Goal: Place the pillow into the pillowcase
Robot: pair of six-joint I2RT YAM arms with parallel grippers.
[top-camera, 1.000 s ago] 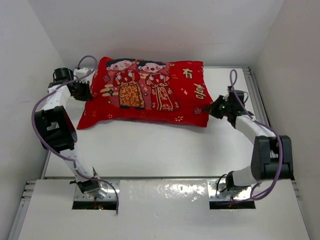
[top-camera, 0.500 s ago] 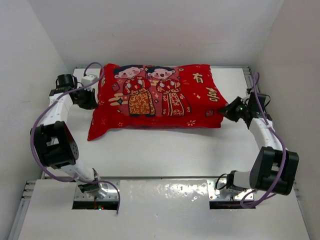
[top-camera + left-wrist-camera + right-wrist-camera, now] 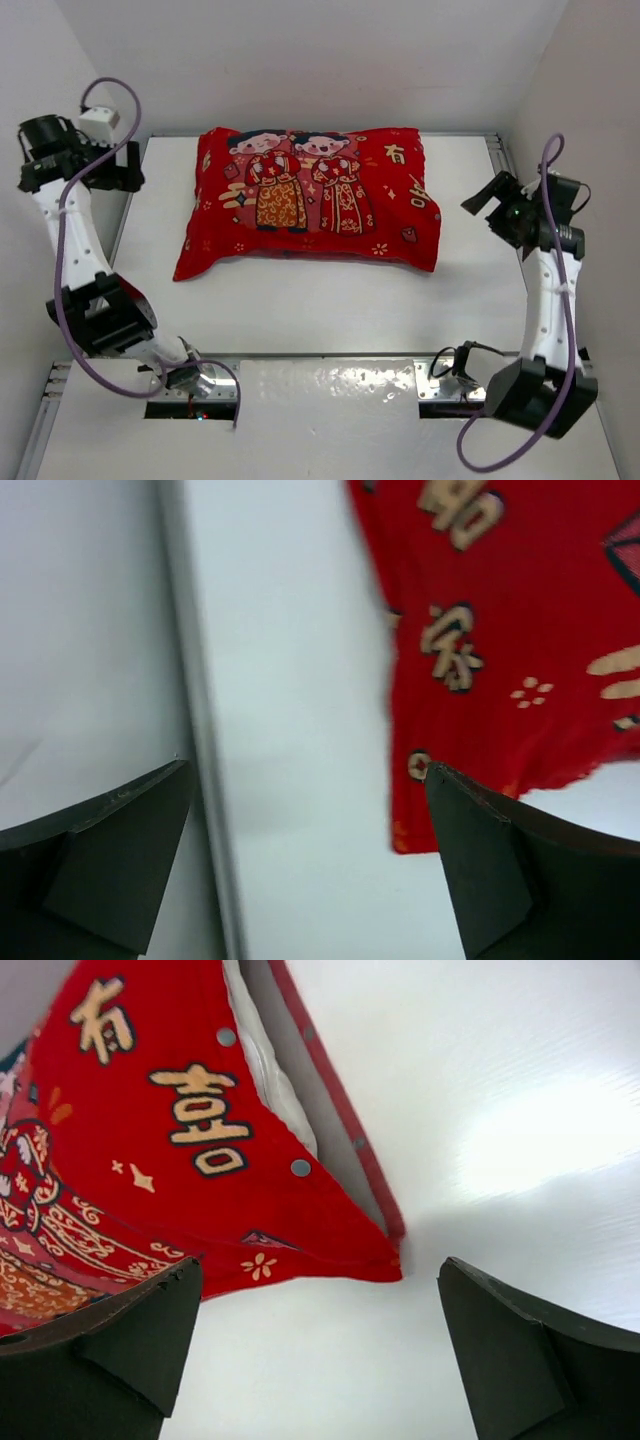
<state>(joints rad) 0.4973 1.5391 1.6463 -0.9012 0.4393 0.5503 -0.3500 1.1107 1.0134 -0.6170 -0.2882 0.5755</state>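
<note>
Left claw [image 3: 305,780]: we see it spread, empty, left of the pillowcase [image 3: 500,630].
Right claw [image 3: 320,1270]: spread, empty, off the pillowcase's open end.
Pillow [image 3: 262,1060]: inside the pillowcase; we see white only in the right wrist view.
Bench [image 3: 300,300]: carries the pillowcase.

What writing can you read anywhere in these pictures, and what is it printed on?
"有": a gold character on the red pillowcase, near its open end.
"喜": a gold character right beside it on the same fabric.
The gold marks at the pillowcase's other end, seen in the left wrist view, are too blurred to read.
No other text shows.
</note>
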